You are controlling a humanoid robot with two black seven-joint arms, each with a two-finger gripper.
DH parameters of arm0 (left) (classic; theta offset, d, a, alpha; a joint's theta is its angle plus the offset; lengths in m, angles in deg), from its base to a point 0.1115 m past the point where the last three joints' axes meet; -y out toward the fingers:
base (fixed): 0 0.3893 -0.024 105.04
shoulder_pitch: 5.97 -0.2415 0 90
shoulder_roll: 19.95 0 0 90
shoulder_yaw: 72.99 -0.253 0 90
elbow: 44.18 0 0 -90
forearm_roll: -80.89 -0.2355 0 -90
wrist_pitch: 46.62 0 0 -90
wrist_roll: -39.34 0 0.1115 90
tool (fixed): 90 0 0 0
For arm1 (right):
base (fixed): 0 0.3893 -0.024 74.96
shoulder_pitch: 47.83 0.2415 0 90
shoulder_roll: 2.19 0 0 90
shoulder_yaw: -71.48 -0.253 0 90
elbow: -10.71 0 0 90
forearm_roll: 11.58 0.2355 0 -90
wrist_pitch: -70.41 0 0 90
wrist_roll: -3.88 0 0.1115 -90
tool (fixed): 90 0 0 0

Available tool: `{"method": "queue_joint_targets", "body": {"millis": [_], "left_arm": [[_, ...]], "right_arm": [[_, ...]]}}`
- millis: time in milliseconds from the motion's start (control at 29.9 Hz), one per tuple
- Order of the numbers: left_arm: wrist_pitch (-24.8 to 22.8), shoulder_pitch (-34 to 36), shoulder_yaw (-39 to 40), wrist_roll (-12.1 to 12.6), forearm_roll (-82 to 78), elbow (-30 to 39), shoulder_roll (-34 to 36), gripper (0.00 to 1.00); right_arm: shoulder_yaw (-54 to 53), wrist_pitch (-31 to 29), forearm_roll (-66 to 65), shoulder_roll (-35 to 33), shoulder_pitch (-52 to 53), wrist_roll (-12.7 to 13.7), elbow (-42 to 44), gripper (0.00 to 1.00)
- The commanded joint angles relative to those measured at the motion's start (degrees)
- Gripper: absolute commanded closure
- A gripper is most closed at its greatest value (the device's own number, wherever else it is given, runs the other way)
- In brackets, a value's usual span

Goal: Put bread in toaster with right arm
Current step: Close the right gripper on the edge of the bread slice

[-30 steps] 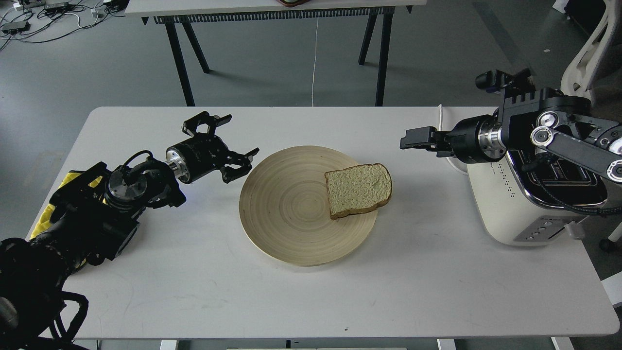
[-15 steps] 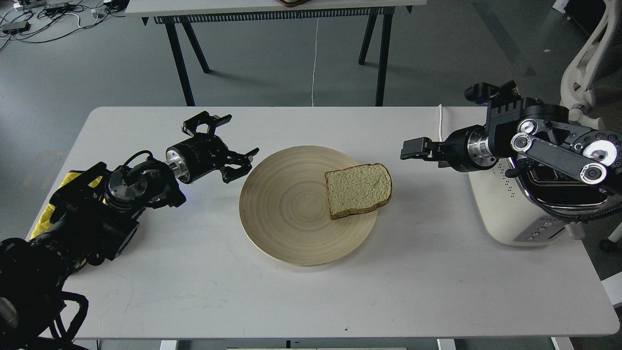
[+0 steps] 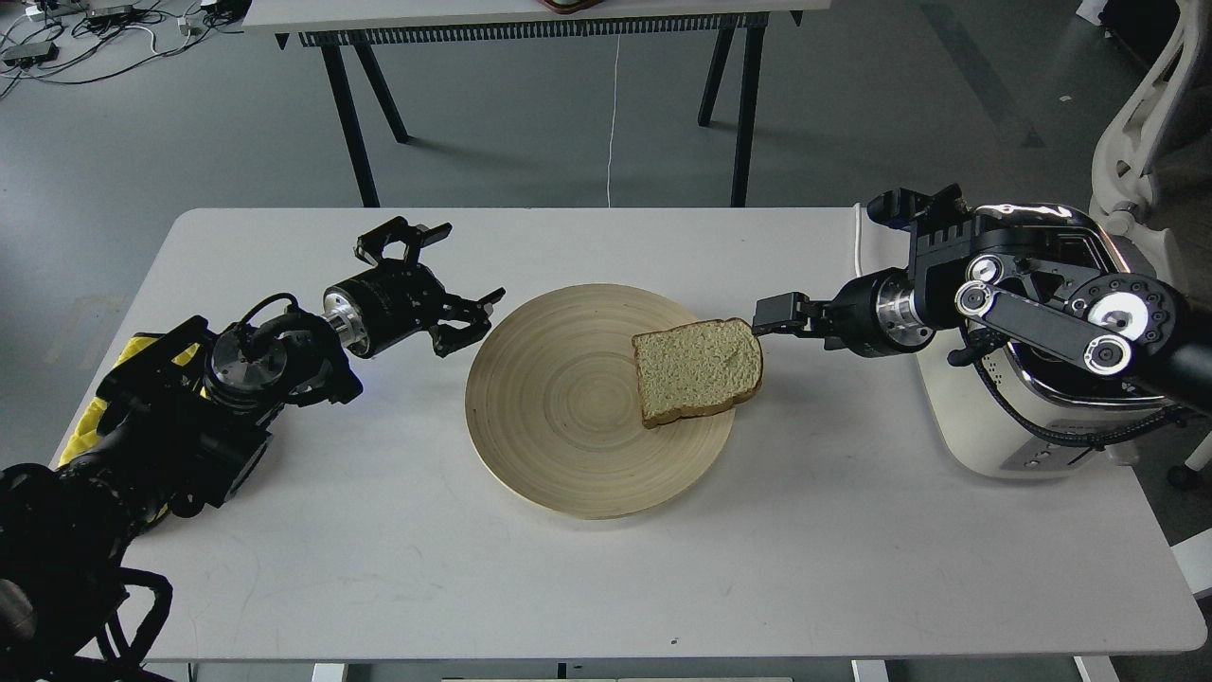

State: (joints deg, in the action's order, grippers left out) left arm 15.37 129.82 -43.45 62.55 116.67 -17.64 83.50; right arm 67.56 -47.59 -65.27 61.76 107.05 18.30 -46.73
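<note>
The bread (image 3: 699,369), a pale slice with a tan crust, lies flat on the right part of a round wooden plate (image 3: 559,417). The cream-white toaster (image 3: 975,417) with a chrome top stands at the table's right edge, largely hidden behind my right arm. My right gripper (image 3: 769,314) reaches in from the right, just beside the bread's upper right corner; it is seen side-on and its fingers cannot be told apart. My left gripper (image 3: 454,284) is open and empty, left of the plate.
The white table (image 3: 379,568) holds the plate at its centre. Yellow oven mitts (image 3: 95,407) lie under my left arm at the left edge. A white cord (image 3: 860,227) runs behind the toaster. Another table's legs (image 3: 360,114) stand beyond on the grey floor.
My right arm has moved down and left, from above the toaster towards the bread; its gripper now sits at the slice's corner. The left arm and bread have not moved.
</note>
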Motion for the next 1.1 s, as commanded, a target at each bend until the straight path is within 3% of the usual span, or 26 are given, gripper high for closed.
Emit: {"method": "queue_joint_targets", "body": {"millis": [0,1070], "left_arm": [[0.0,0.0,0.0,0.0,0.0,0.0,0.0,0.00],[0.0,-0.1,0.0,0.0,0.0,0.0,0.0,0.00]], "right_arm": [[0.1,0.0,0.1,2.1,-0.9,0.0,2.0,0.01],[-0.2,0.0,0.1,5.3,-1.8,-0.2,3.9,0.01]]}}
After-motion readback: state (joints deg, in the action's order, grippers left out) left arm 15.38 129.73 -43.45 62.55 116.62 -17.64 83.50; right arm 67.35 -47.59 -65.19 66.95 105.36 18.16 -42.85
